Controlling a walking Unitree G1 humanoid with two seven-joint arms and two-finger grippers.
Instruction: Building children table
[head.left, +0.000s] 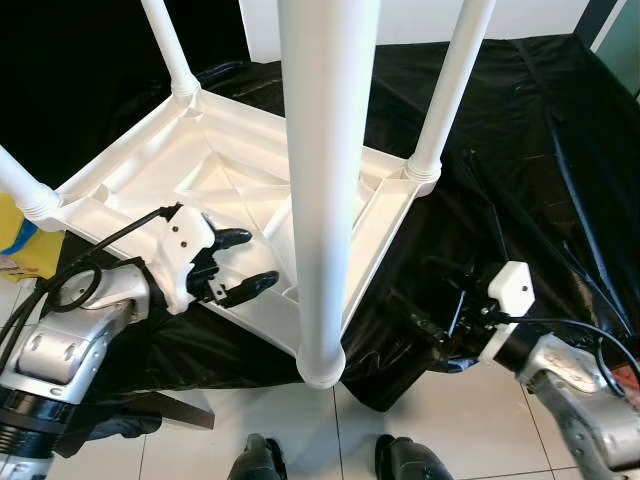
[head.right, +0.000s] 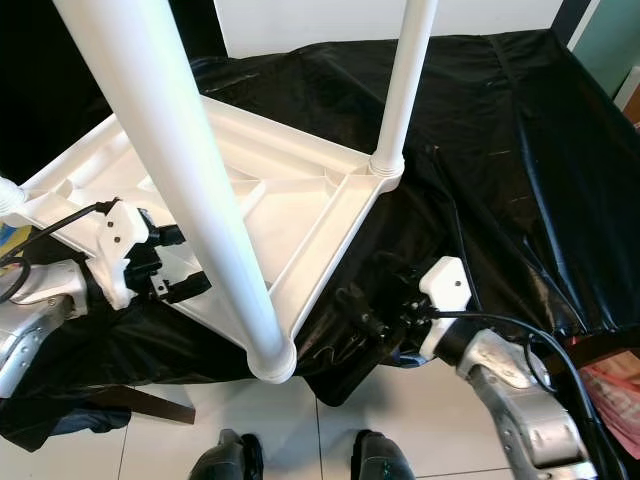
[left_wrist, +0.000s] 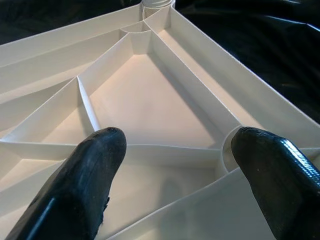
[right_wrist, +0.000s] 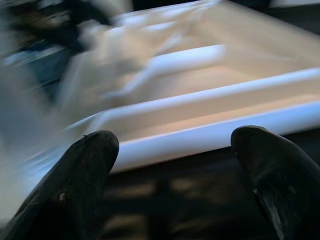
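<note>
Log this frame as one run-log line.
table: upside down, legs up, on black sheet | left gripper: open over underside | right gripper: open, beside rim

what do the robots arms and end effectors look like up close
Both arms are silver metal with black cables looping along them. Each wrist carries a white plastic housing with small dark screw holes. The left end effector and right end effector each have two long, glossy black fingers with rounded tips.
</note>
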